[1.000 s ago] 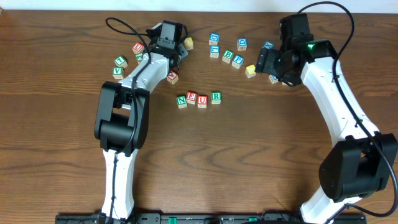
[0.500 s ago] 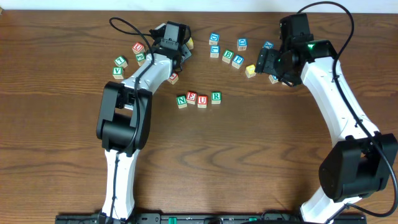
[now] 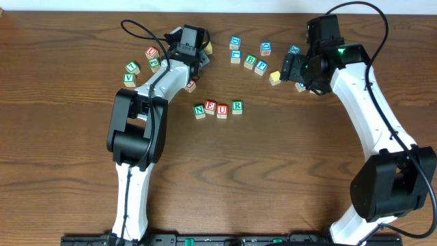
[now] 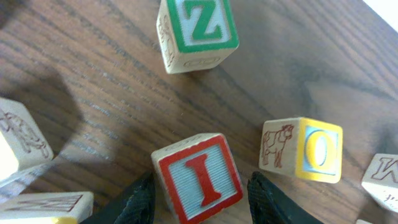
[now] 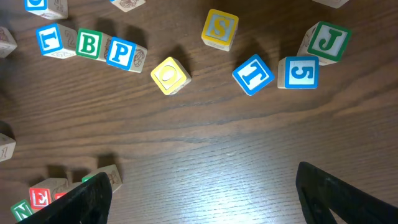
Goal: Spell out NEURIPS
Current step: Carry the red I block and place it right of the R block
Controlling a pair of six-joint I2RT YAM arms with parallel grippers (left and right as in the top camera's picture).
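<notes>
Surface: dark brown wooden table (image 3: 287,178); its near half, between the two arm bases, is bare and gives the widest room.
Row: at mid-table four light wood cubes stand side by side, left to right: green N cube (image 3: 199,110), red E cube (image 3: 210,106), red U cube (image 3: 222,110), green R cube (image 3: 237,106). Bare wood lies right of the last one.
Stray: a red-faced wooden cube (image 3: 190,85) sits just far-left of the row, against the left arm; its letter is too small to read.
Left gripper (image 4: 200,186): its jaws flank the red I cube (image 4: 202,177), which rests on the table far left. They stand very close, but I cannot tell if they press it.
Crowding: a green Z cube (image 4: 199,31) lies ahead of the fingers and a yellow cow-sided O cube (image 4: 308,149) to one side. Both are near the I cube but apart from it.
Right gripper (image 5: 199,177): its jaws are spread wide with nothing between them, above bare wood at far right.
Far group: blue L cube (image 5: 50,38), green B cube (image 5: 89,45) and blue P cube (image 5: 121,54) touch in a line, with a yellow O cube (image 5: 170,76) just beside them. The pale yellow-topped S cube (image 5: 220,28), blue T cube (image 5: 252,73), blue 5 cube (image 5: 301,71) and green J cube (image 5: 326,40) lie loosely spaced.
</notes>
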